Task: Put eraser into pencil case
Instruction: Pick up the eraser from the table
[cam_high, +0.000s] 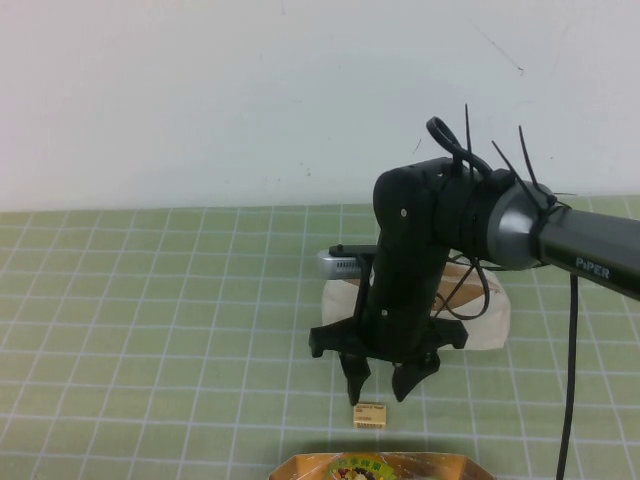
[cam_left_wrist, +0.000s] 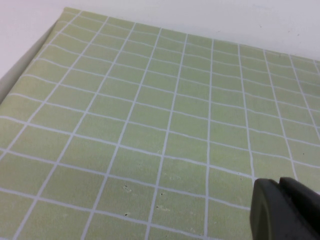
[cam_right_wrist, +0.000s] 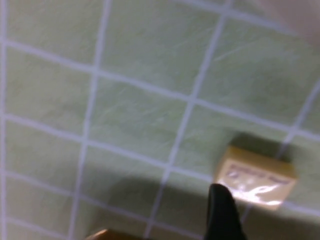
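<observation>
The desk (cam_high: 150, 300) is the biggest thing here, covered with a green mat with white squares. On it, toward the back and mostly hidden by the right arm, lies the cream pencil case (cam_high: 490, 310). At the near edge peeks a colourful packet (cam_high: 380, 467).

The right gripper (cam_high: 383, 378) hangs over the desk in front of the pencil case, pointing down. Its two fingers are spread apart and hold nothing. The tiny tan eraser (cam_high: 369, 415) sits on the mat just below the fingers, a little nearer the camera. In the right wrist view one finger tip (cam_right_wrist: 222, 210) is right beside the eraser (cam_right_wrist: 255, 176).

The left gripper (cam_left_wrist: 287, 210) shows only as a dark corner in its own view, off by itself over bare mat. It is closed.

The eraser is very small. If the gripper comes down a bit off to one side, a finger could land on top of it or push it away. It could also slip out if only pinched at a corner.
</observation>
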